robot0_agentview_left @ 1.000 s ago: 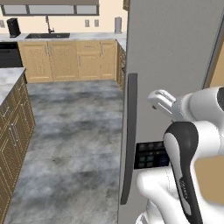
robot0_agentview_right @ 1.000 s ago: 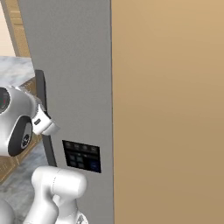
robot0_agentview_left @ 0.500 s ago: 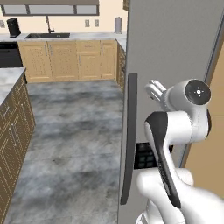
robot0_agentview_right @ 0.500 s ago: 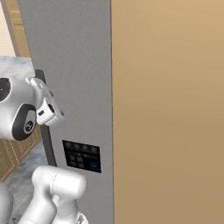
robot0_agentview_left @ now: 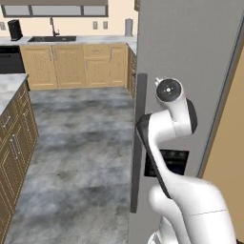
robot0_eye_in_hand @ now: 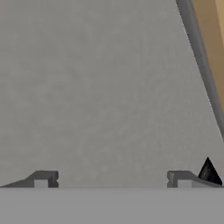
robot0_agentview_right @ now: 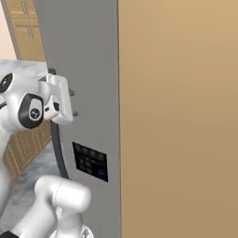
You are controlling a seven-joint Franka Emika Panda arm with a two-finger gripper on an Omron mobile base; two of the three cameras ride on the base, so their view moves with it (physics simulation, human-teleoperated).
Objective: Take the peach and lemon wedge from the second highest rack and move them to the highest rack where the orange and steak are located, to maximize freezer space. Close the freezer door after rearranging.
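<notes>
Mid-grey freezer door (robot0_agentview_left: 190,57), dark handle (robot0_agentview_left: 137,143)

A grey stone floor (robot0_agentview_left: 81,143) is seen spread across the kitchen, and wooden cabinets (robot0_agentview_left: 78,64) are set on it along the far wall, with more wooden cabinets (robot0_agentview_left: 12,143) placed on it at the left side. A pale counter (robot0_agentview_left: 102,39) is laid on top of the far cabinets, and a dark coffee machine (robot0_agentview_left: 15,29), a sink with a tap (robot0_agentview_left: 51,37) and a small grey jar (robot0_agentview_left: 128,27) are seen on that counter. The tall grey freezer (robot0_agentview_left: 190,62) is stood on the floor too.
</notes>
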